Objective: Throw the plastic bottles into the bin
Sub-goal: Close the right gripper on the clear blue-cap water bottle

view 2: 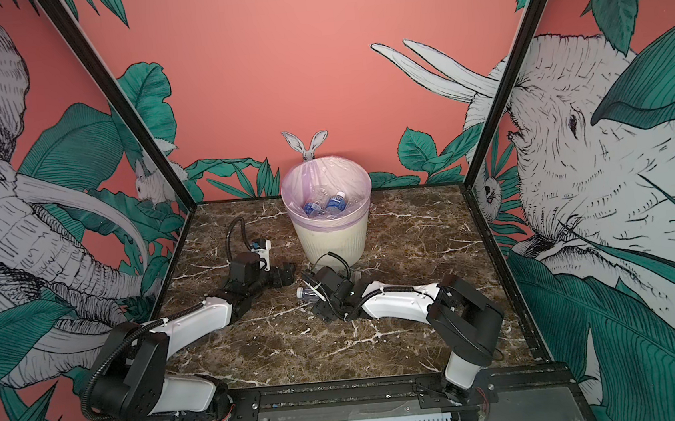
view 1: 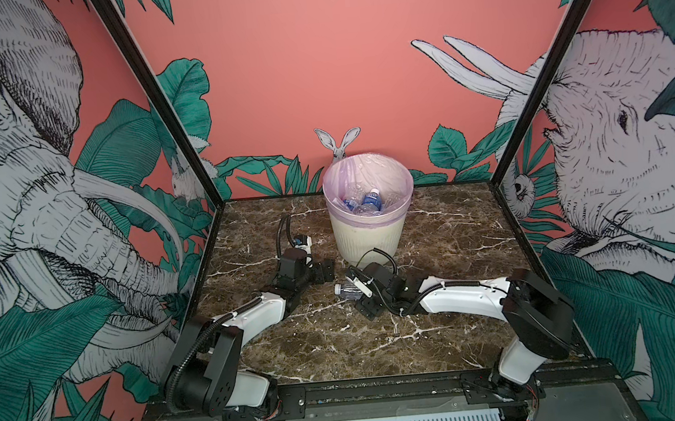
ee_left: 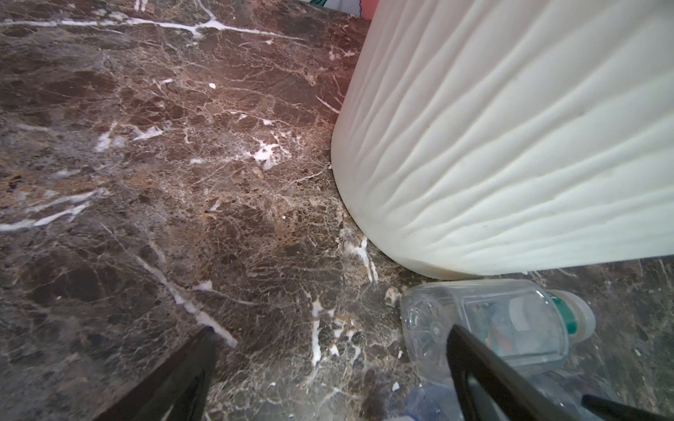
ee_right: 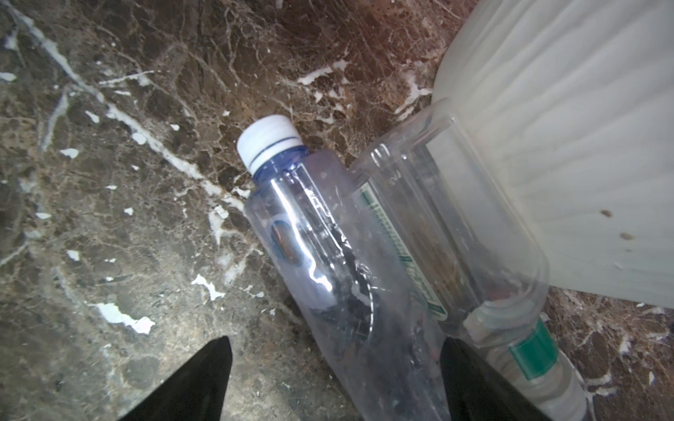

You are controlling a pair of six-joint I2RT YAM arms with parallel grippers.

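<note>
Showing the right gripper (ee_right: pixel 335 344) with fingers parted and clamping nothing, straddling the lower body of the white-capped bottle (ee_right: pixel 328 255). Leaving bare stone between one finger and that bottle's side, and setting the other finger at the seam between it and its neighbour.

Lying flat just below the centre of the frame in both top views as the white-capped bottle (view 1: pixel 346 290) (view 2: pixel 309 294), cap pointing toward the left edge and body running under the right gripper (view 1: pixel 353 295) (view 2: pixel 316 298).

Lying alongside it, seemingly touching and turned the opposite way, as the green-labelled bottle (ee_right: pixel 456 237) (ee_left: pixel 510 320), close against the foot of the bin (ee_right: pixel 583 145) (ee_left: pixel 510 145).

Standing upright at the centre of the frame as the bin (view 1: pixel 367 234) (view 2: pixel 332 241), wearing a pale lilac liner (view 1: pixel 365 163) over its rim and holding several blue-labelled bottles (view 1: pixel 370 202) (view 2: pixel 333 205).

Hovering low just left of centre as the left gripper (view 1: pixel 326 271) (view 2: pixel 286 274) (ee_left: pixel 330 331), fingers spread wide and empty, one finger crossing in front of the green-labelled bottle.

Resting all on a brown veined marble tabletop (view 1: pixel 442 335), enclosed by wall panels (view 1: pixel 314 55) printed with elephants and leaves.
</note>
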